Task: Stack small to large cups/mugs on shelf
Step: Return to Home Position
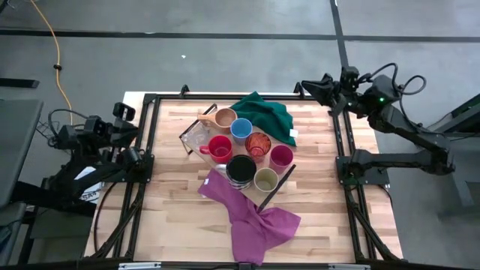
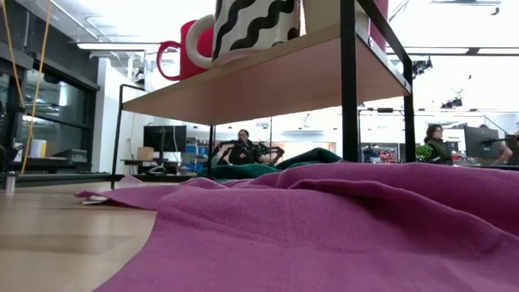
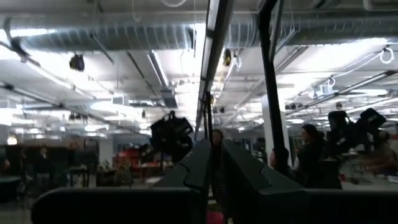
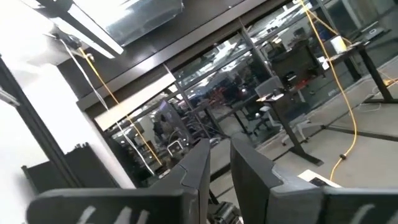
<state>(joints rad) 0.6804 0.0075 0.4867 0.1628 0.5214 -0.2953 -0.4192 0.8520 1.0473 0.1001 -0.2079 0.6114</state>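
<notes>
The shelf (image 1: 212, 166), a light board on black frame ends, lies slantwise at the table's middle. On it stand the cups: tan (image 1: 223, 118), blue (image 1: 241, 129), clear glass (image 1: 196, 135), red (image 1: 219, 148), orange patterned (image 1: 257, 144), magenta (image 1: 281, 156), black (image 1: 241, 169) and olive-beige (image 1: 266, 179). The low view shows the shelf (image 2: 268, 81) from below, with the red mug (image 2: 182, 49) and a black-and-white wavy mug (image 2: 243, 28). My left gripper (image 1: 126, 111) moves high at the table's left edge, shut and empty (image 3: 215, 163). My right gripper (image 1: 306, 85) hangs over the far right corner, its fingers close together on nothing (image 4: 219, 155).
A green cloth (image 1: 262, 114) lies bunched at the shelf's far side. A purple cloth (image 1: 251, 217) runs from the shelf's near end toward the table's near edge and fills the low view (image 2: 340, 227). Black frame rails (image 1: 146, 142) border both table sides. People sit in the room beyond.
</notes>
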